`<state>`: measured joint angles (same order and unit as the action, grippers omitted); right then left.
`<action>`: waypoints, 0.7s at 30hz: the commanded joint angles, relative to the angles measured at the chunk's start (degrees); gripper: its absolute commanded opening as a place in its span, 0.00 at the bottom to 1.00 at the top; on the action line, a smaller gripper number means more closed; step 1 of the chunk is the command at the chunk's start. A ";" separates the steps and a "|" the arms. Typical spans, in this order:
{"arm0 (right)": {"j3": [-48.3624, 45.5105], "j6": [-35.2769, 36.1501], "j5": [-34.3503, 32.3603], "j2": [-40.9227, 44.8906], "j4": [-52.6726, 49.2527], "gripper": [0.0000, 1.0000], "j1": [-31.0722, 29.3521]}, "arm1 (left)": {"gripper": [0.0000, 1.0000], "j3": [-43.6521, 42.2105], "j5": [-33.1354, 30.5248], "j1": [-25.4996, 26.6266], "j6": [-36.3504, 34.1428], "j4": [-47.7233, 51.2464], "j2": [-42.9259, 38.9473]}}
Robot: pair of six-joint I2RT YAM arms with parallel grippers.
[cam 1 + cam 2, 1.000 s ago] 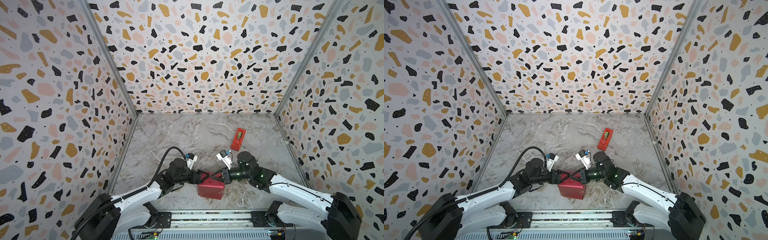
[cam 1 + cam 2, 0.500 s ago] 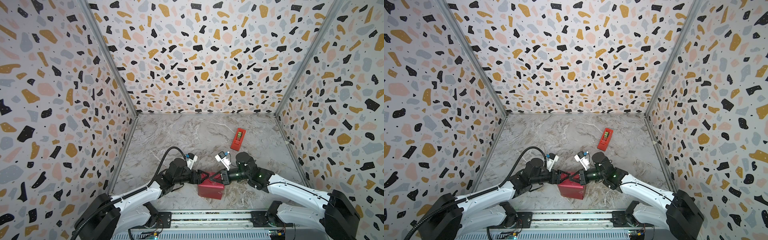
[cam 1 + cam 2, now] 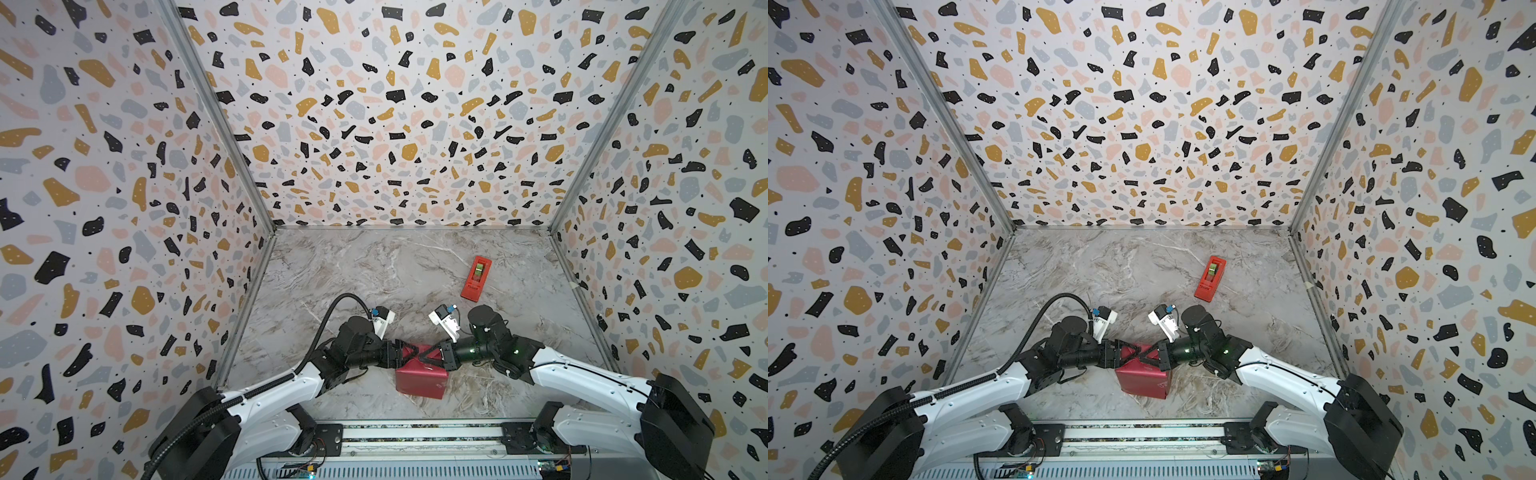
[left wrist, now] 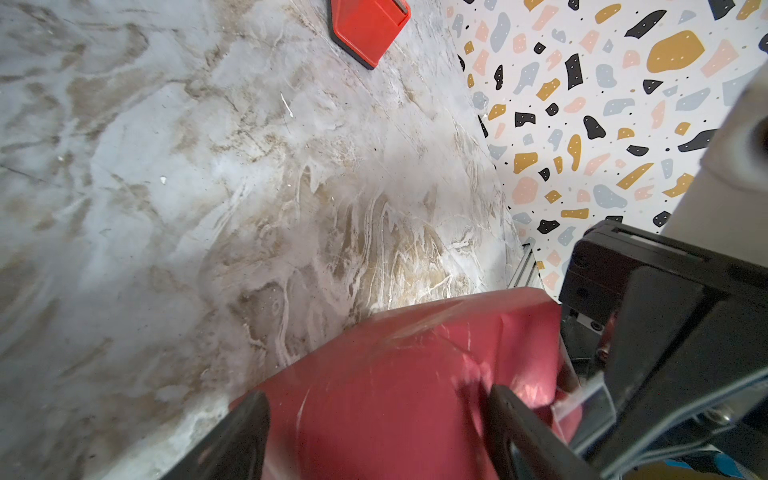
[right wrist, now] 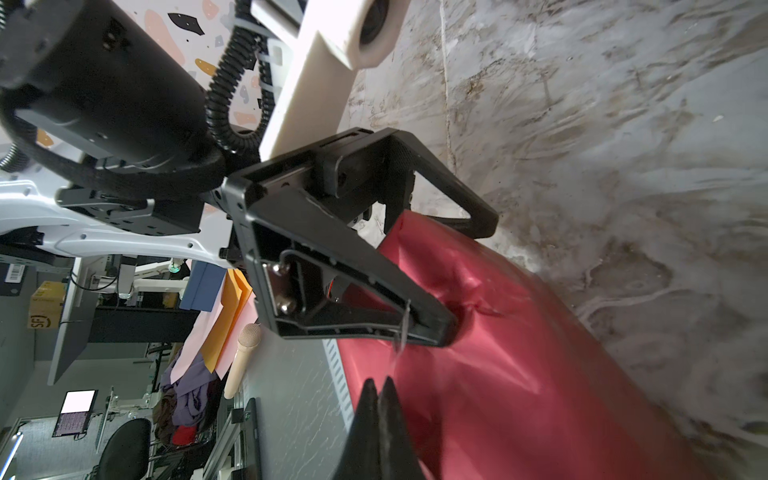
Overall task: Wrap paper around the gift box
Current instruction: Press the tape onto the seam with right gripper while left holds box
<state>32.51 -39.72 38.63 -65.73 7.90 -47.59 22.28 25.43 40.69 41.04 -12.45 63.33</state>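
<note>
The gift box is hidden inside the crimson paper [image 3: 419,382] [image 3: 1144,382], which is folded round it into a parcel near the table's front middle. My left gripper [image 3: 409,355] [image 3: 1131,353] reaches in from the left and stands open across the parcel's top. In the right wrist view one of its fingers [image 5: 436,324] dents the paper [image 5: 540,395] and the other lies by the far edge. In the left wrist view the paper [image 4: 415,332] fills the gap of the left gripper [image 4: 376,395]. My right gripper [image 3: 422,357] [image 3: 1144,355] [image 5: 380,382] is shut, with its tips over the parcel's top from the right.
A red-orange tape dispenser [image 3: 476,278] [image 3: 1209,279] [image 4: 365,29] lies on the marble table [image 3: 353,270] behind and to the right of the parcel. Speckled walls close in the left, back and right. A metal rail [image 3: 415,432] runs along the front edge.
My right gripper has edged a little to the left over the parcel. The left arm and the parcel have stayed where they were.
</note>
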 commanded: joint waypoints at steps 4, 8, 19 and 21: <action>-1.00 5.51 -2.96 -0.43 -2.42 0.00 -0.13 | 0.81 -3.10 -3.44 0.18 -3.18 16.65 1.97; -1.92 8.59 -4.11 0.03 -3.01 0.00 -0.22 | 0.81 -2.99 -3.34 0.18 -3.22 16.56 2.02; -4.34 19.80 -12.88 2.98 -5.02 0.08 -3.83 | 0.81 -3.01 -3.10 0.14 -2.99 16.05 2.46; -4.73 21.24 -14.96 2.93 -5.20 0.12 -4.93 | 0.81 -2.88 -3.05 0.18 -3.07 16.04 2.61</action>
<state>29.78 -22.98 28.84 -62.61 7.77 -51.40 22.31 25.58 40.69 40.88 -12.21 63.44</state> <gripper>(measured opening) 0.109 0.814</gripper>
